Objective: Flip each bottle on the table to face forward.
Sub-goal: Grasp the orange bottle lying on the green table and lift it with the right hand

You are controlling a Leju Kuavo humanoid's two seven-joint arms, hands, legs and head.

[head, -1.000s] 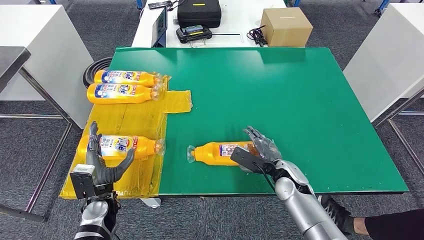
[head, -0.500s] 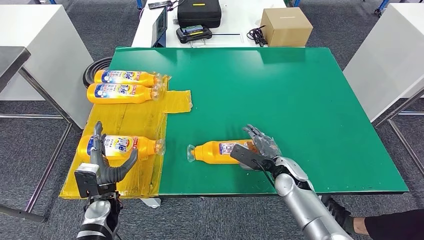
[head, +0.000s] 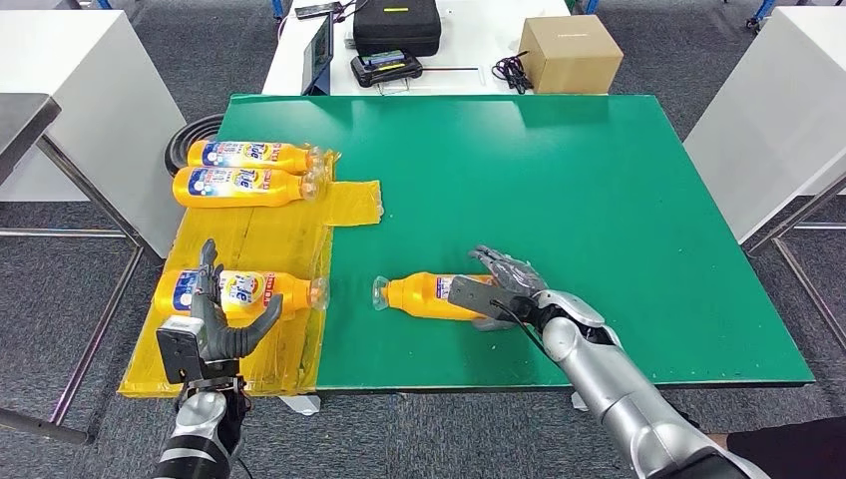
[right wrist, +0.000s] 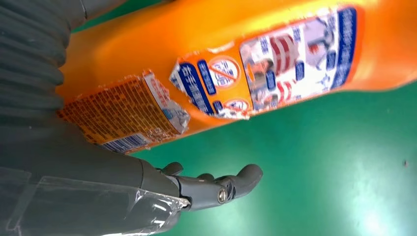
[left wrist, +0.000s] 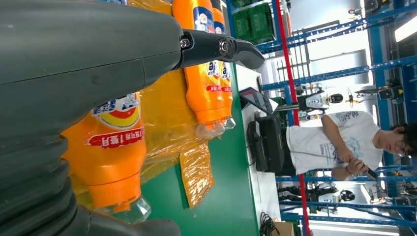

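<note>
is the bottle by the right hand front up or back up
Back up: the bottle at the right hand shows its fine-print and barcode label.

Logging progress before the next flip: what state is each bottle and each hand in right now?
Bottle on the green table: lying down, back label up, right hand on it.
Three bottles on the yellow sheet: lying down, front labels up.
Right hand: open, at the bottle.
Left hand: open, holding nothing.

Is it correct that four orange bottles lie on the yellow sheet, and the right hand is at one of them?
Not quite. In the head view three bottles lie on the yellow sheet: two at its far end and one near the left hand. The fourth bottle, where the right hand is, lies on the bare green table.
</note>
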